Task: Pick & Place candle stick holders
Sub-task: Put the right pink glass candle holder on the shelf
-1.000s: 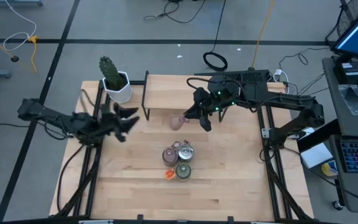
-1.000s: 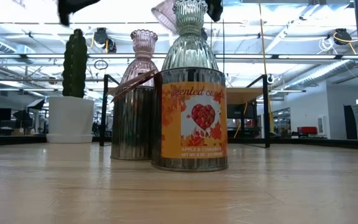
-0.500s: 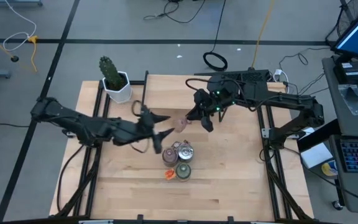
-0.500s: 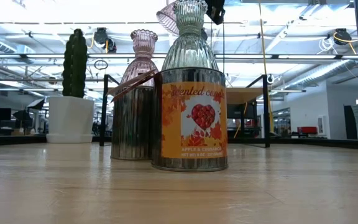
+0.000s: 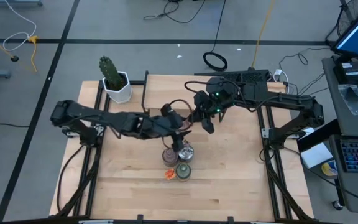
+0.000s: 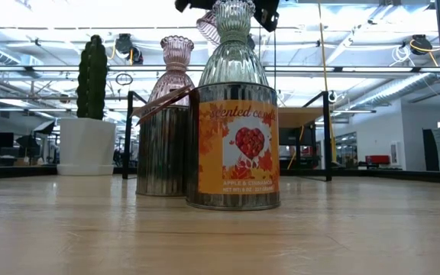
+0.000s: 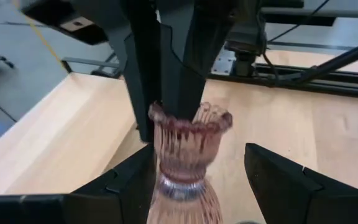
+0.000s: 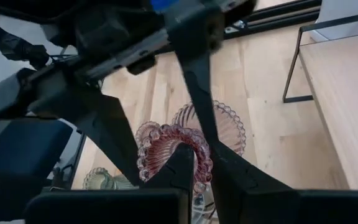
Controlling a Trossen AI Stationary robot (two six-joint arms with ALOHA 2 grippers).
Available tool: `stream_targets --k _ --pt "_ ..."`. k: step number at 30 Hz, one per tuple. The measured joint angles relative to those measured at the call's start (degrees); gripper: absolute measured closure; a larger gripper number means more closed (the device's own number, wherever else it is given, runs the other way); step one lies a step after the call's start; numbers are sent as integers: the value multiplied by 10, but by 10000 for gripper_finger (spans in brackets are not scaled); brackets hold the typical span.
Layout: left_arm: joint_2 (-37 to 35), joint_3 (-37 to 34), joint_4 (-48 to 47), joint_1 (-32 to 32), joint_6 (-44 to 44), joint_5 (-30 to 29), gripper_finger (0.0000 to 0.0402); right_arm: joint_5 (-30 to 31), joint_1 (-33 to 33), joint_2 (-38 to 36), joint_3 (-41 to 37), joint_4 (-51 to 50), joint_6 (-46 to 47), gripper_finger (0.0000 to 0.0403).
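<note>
The left gripper [image 7: 197,180] has swung in from near the cactus pot [image 5: 118,87]; its open fingers now stand around the pink glass holder [image 7: 188,155]. The right gripper [image 8: 201,171] pinches its rim above the cluster of holders [image 5: 178,160]. It looks like a handover.

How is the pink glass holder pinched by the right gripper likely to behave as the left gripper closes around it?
The pink glass holder is probably rigid but fragile: thin ribbed glass with a scalloped rim. Its glass surface may slip. The right gripper pinches only the rim, so it could swing or tilt when the open left gripper touches it.
</note>
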Motion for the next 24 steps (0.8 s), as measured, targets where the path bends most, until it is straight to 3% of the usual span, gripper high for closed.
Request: stream_targets --k 10,16,24 --pt "15 5 -31 41 -25 68 160 4 14 0 0 -12 -7 382" --pt "14 5 -24 45 -30 75 166 2 14 0 0 -14 -9 382" --pt "15 5 11 45 5 107 270 -6 14 0 0 -22 -6 382"
